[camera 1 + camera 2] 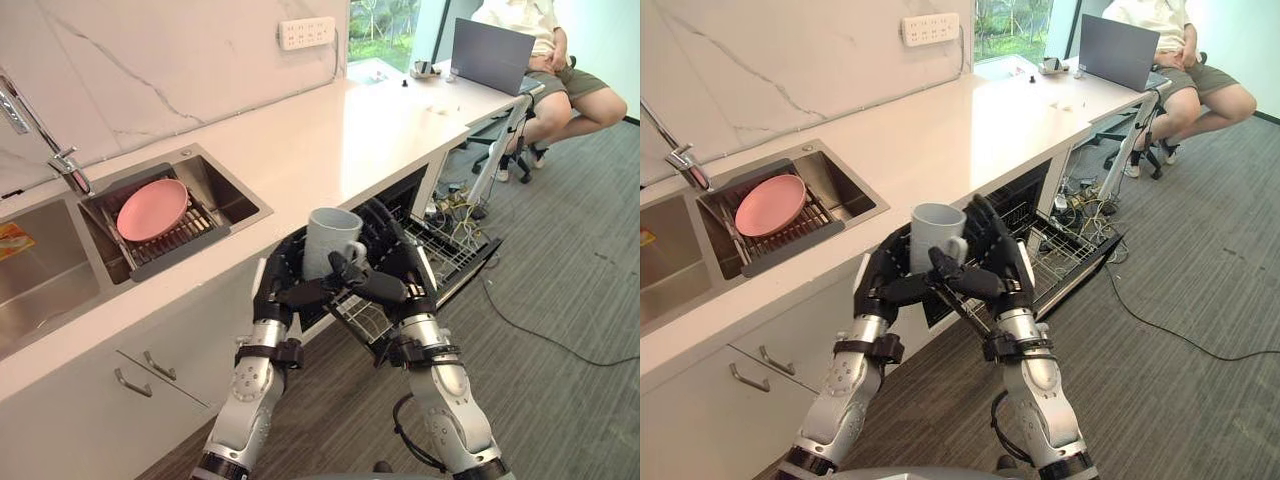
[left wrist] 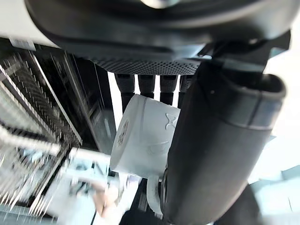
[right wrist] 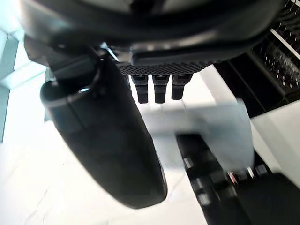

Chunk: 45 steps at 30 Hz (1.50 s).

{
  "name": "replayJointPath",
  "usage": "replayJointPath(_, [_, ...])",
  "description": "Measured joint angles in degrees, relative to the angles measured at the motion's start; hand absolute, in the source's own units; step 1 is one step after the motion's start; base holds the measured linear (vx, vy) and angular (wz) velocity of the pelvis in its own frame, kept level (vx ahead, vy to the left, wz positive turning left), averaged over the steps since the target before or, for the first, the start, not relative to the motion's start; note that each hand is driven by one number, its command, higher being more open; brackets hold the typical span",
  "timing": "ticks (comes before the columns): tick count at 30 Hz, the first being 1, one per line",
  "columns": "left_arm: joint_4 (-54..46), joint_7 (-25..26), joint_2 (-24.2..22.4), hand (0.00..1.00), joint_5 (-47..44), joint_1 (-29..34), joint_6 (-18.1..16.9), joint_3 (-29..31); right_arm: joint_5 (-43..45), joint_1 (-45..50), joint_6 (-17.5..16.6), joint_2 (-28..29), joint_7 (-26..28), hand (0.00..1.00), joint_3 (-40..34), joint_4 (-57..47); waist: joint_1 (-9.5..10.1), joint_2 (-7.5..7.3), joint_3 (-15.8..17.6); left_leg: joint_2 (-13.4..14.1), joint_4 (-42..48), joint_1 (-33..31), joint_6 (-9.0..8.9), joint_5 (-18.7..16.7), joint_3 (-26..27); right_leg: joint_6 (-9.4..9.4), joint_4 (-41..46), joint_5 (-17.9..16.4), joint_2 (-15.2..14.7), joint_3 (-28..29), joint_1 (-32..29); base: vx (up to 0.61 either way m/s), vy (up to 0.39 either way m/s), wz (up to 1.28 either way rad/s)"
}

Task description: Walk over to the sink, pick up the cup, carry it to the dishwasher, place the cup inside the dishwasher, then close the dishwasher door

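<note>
Items, largest first.

1. Carpeted floor [image 1: 570, 300]: grey, under both hands and stretching away to the right of the right hand.
2. Desk [image 1: 300, 140]: long white top along a marbled wall, beyond both hands and running off to either side of them.
3. Cabinet front [image 1: 80, 400]: white, with metal handles, below the desk edge and left of the left hand.
4. Sink [image 1: 235, 205]: steel, set into the desk, up and left of the left hand, well apart from it.
5. Dishwasher [image 1: 1025, 195]: under the desk, directly behind the hands, its door let down.
6. Rack [image 1: 1070, 250]: wire, drawn out over the open door, just past and right of the right hand.
7. Person [image 1: 560, 70]: seated at the desk's far end, well beyond the right hand.
8. Laptop [image 1: 490, 55]: grey, lid raised, on the desk in front of the person.
9. Plate [image 1: 152, 209]: pink, lying on a drainer tray in the sink basin nearer the left hand.
10. Left hand [image 1: 278, 285]: fingers wrapped round the back of the cup and thumb at its front, gripping it.
11. Right hand [image 1: 395, 280]: fingers curled behind the cup and thumb laid across its near side by the handle, not yet gripping it.
12. Cup [image 1: 330, 240]: pale grey mug, upright, mouth up, held between the two hands in the air before the dishwasher opening, above the rack's near end.
13. Tap [image 1: 60, 150]: chrome, at the sink's back edge, far left of the left hand.
14. Socket strip [image 1: 307, 32]: white, on the wall, far beyond the hands.
</note>
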Motion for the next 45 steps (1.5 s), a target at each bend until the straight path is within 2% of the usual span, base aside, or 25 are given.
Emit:
replayJointPath(4, [-0.09,-0.38,0.91,0.30,-0.01,-0.54,0.00,-0.94,-0.08,-0.15,0.01,-0.68,-0.25,0.90,-0.05,0.47,-0.02,-0.22,-0.16,-0.15,-0.10,-0.02,0.11,0.07,-0.03,0.01,0.00,0.02,-0.14,-0.01,-0.01,-0.04,-0.009,0.01])
replayJointPath(5, [-0.14,-0.38,0.91,0.30,-0.03,-0.54,0.00,-1.07,-0.07,-0.19,0.01,-0.69,-0.38,0.30,-0.05,0.54,-0.02,-0.26,-0.19,-0.17,-0.12,-0.04,0.14,0.09,-0.06,0.01,0.00,0.02,-0.16,-0.04,-0.02,-0.03,-0.015,0.02])
replayJointPath(14, [-1.48,-0.44,0.87,0.30,-0.22,-0.97,0.03,-3.48,1.36,-3.04,-0.02,-1.28,-2.30,0.30,-1.80,2.87,0.04,-0.60,-0.41,-0.54,-0.77,-0.41,0.39,0.84,-0.93,0.00,0.24,0.03,-0.46,-0.62,-0.27,-0.04,-0.019,0.05])
replayJointPath(15, [-1.78,-0.44,0.91,0.90,-0.22,-1.04,0.04,-3.56,1.48,-3.29,-0.02,-1.54,-2.36,0.30,-1.98,2.88,0.00,-0.66,-0.44,-0.61,-0.97,-0.40,0.40,1.00,-1.07,-0.01,0.31,0.04,-0.50,-0.64,-0.32,-0.04,-0.014,0.07])
replayJointPath(23, [-4.59,-0.45,0.72,0.90,2.19,-0.86,0.15,-4.43,3.34,-3.57,-0.73,0.93,-2.42,0.30,-4.88,2.60,0.08,-1.06,-0.56,-0.65,-1.26,-0.40,0.30,1.41,-1.21,-0.01,0.61,0.04,-0.53,-0.69,-0.50,-0.05,-0.019,0.01])
replayJointPath(26, [-9.51,-0.24,-0.29,0.90,3.32,0.61,0.10,-3.94,2.16,-3.42,-0.71,2.71,-3.40,0.30,-7.28,2.52,0.19,-1.14,-0.53,-0.68,-1.50,-0.40,0.29,1.48,-1.34,-0.01,0.58,0.04,-0.53,-0.81,-0.52,0.00,0.000,0.00])
replayJointPath(29, [-12.43,0.27,-2.05,0.90,5.51,2.39,-0.28,-0.92,-2.06,-2.56,-0.74,5.09,-5.07,0.30,-11.64,0.82,0.22,-1.17,-0.51,-0.70,-1.71,-0.36,0.29,1.48,-1.44,-0.01,0.54,0.04,-0.52,-0.89,-0.50,0.00,0.000,0.00])
replayJointPath(34, [-12.72,2.40,-3.67,0.90,5.39,7.16,-1.41,8.02,-10.90,0.03,-0.98,5.31,-8.68,0.30,-20.69,-0.36,0.25,-1.26,-0.46,-0.74,-2.21,0.14,0.29,1.50,-1.86,0.00,0.39,0.03,-0.54,-1.12,0.08,-0.01,-0.008,0.04])
replayJointPath(36, [-12.71,2.22,-3.52,0.90,4.89,9.40,-1.46,9.56,-12.23,0.77,-0.99,5.23,-9.34,0.30,-23.42,-0.36,0.27,-1.30,-0.43,-0.86,-2.47,0.10,0.31,1.60,-2.06,0.01,0.32,0.03,-0.63,-1.34,0.07,-0.02,-0.013,0.06])
replayJointPath(38, [-12.66,1.25,-3.32,0.90,3.47,11.51,-1.46,9.72,-12.91,1.64,-0.99,5.12,-9.51,0.30,-25.10,-0.35,0.30,-1.38,-0.38,-0.97,-2.76,-0.02,0.33,1.74,-2.35,0.01,0.22,0.02,-0.74,-1.68,0.05,-0.02,-0.016,0.09])
replayJointPath(43, [-10.82,-4.93,-1.99,0.90,0.73,15.37,-1.45,9.57,-15.83,2.29,-0.99,2.90,-8.64,0.30,-25.91,4.34,0.24,-1.66,0.14,-1.12,-2.67,-1.65,0.40,2.04,-3.26,0.03,0.13,0.02,-1.03,-2.54,-0.95,-0.03,-0.023,0.11])
replayJointPath(45, [-7.49,-7.48,-0.74,0.90,-0.34,15.36,-1.45,9.82,-18.09,1.34,-0.52,0.28,-8.09,0.30,-25.87,9.72,0.28,-1.99,2.45,-1.25,-2.35,-2.55,0.51,2.52,-4.47,0.10,0.20,0.07,-1.32,-3.73,-0.99,-0.06,-0.030,0.31])
